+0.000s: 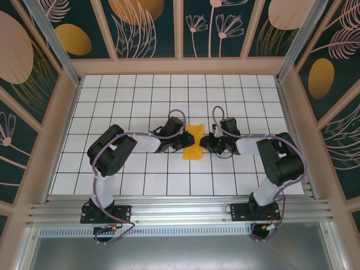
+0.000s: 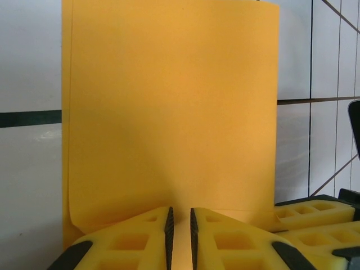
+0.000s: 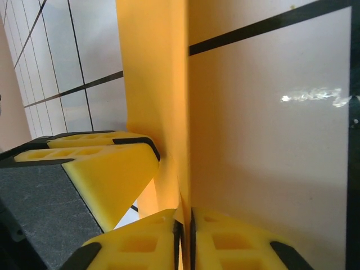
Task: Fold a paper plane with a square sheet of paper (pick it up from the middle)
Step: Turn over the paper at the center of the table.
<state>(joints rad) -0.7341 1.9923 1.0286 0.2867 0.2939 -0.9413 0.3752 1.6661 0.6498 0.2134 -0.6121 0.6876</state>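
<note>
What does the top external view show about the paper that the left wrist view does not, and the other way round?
Top external: the paper near the middle of the table, left gripper at its left side, right gripper at its right. Left wrist: the paper's broad flat face close up, with that gripper's fingers opening at its near edge. Shared: orange-yellow paper over the white grid, beside the left gripper.

- Top view: even, diffuse overhead light is covering the tabletop (image 1: 140,90). The arms (image 1: 109,154) are casting only faint, soft-edged shadows.
- Right wrist view: a white glare streak is showing on a glossy tile (image 3: 312,97).
- Left wrist view: the square sheet of paper (image 2: 169,112) is glowing brightly and shading darker toward its lower left.
</note>
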